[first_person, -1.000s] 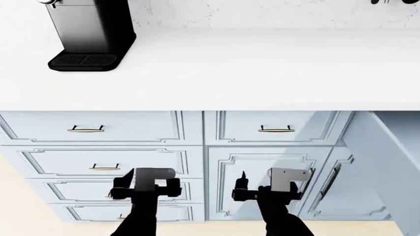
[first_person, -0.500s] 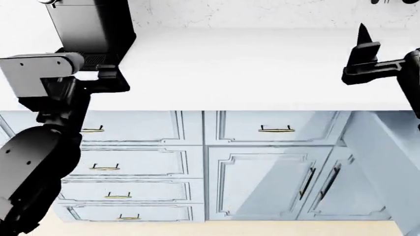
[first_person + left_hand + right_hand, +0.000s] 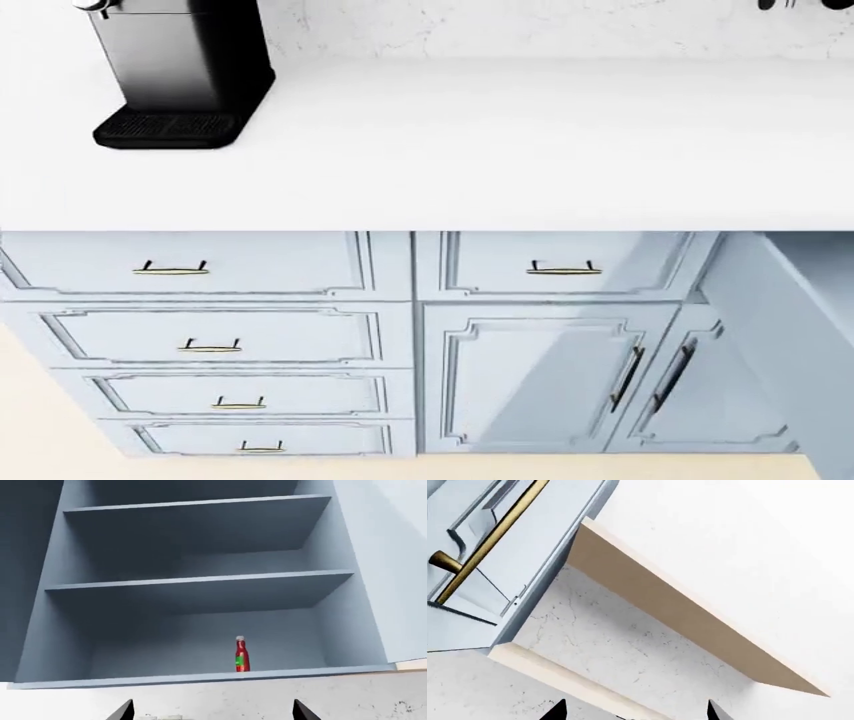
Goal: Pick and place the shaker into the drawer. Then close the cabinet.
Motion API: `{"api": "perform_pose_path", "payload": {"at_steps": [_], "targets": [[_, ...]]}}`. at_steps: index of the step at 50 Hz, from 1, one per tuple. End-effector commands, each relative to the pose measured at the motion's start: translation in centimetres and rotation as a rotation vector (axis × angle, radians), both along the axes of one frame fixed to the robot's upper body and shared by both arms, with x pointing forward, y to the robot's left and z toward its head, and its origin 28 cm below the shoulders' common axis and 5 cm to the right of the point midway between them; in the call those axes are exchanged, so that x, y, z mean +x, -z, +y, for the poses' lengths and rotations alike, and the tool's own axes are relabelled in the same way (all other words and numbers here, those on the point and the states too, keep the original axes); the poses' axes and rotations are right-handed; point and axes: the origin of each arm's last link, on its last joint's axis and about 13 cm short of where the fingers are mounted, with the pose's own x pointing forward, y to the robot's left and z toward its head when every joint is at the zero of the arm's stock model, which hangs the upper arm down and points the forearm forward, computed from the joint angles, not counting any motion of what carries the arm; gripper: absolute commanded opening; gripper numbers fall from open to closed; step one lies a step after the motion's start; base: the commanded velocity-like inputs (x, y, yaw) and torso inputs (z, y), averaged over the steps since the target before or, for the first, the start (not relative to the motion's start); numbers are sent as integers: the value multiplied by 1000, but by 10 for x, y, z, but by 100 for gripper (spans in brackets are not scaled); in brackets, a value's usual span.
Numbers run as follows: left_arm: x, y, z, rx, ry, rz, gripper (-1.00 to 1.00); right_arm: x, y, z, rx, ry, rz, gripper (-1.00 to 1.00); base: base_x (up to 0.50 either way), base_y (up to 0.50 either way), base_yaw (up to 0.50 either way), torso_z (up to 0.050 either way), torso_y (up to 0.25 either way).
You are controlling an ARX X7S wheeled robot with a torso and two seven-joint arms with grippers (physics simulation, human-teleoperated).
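Left gripper [image 3: 212, 714]: only two dark fingertips [image 3: 124, 711] show at the edge of the left wrist view, set wide apart, nothing between them, touching nothing. Right gripper [image 3: 632, 711]: same, two dark fingertips [image 3: 555, 710] at the edge of the right wrist view, spread wide, empty. Neither arm nor gripper appears in the head view. Shaker: not visible in any view, so its place cannot be told. Left wrist view faces an open upper cabinet [image 3: 200, 585] in blue-grey with three shelf boards; one red sauce bottle [image 3: 241, 654] stands upright near the front edge of the lowest shelf, and the other shelves show nothing else. Right wrist view shows one brass bar handle [image 3: 486, 544] on a blue-grey panel, next to white marbled wall and a tan edge. Head view: white countertop [image 3: 507, 140] with one black coffee machine [image 3: 171, 70] at far left. Below it, four drawers [image 3: 200, 335] stacked on the left, each with one brass handle, all closed; one more drawer [image 3: 561, 265] to the right under the counter, closed. Under that, two doors with dark vertical handles [image 3: 627, 375], and at far right one drawer pulled open toward the near side.
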Motion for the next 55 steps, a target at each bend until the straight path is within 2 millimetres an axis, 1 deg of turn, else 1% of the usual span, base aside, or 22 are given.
{"api": "perform_pose_path", "payload": {"at_steps": [1, 11, 18, 29, 37, 48, 55], "targets": [[-29, -12, 16, -1, -43, -50, 100, -25, -38, 0, -48, 53, -32, 100, 500, 0, 0, 0, 0], [-36, -7, 17, -6, -46, -47, 100, -26, -44, 6, -62, 46, -11, 100, 500, 0, 0, 0, 0], [-37, -7, 16, -3, -41, -48, 100, -24, -46, 13, -91, 31, -7, 100, 500, 0, 0, 0, 0], [-40, -13, 12, 6, -23, -68, 100, -33, -67, 26, -159, 11, -89, 100, 500, 0, 0, 0, 1], [-41, -13, 11, 15, -16, -69, 100, -38, -74, 33, -192, -4, -123, 100, 500, 0, 0, 0, 1], [-44, -12, 10, 21, -9, -67, 100, -38, -72, 33, -187, -17, -129, 100, 500, -63, 0, 0, 2], [-42, -10, 8, 24, 0, -60, 100, -36, -70, 35, -200, -23, -125, 100, 500, -63, 0, 0, 0]]}}
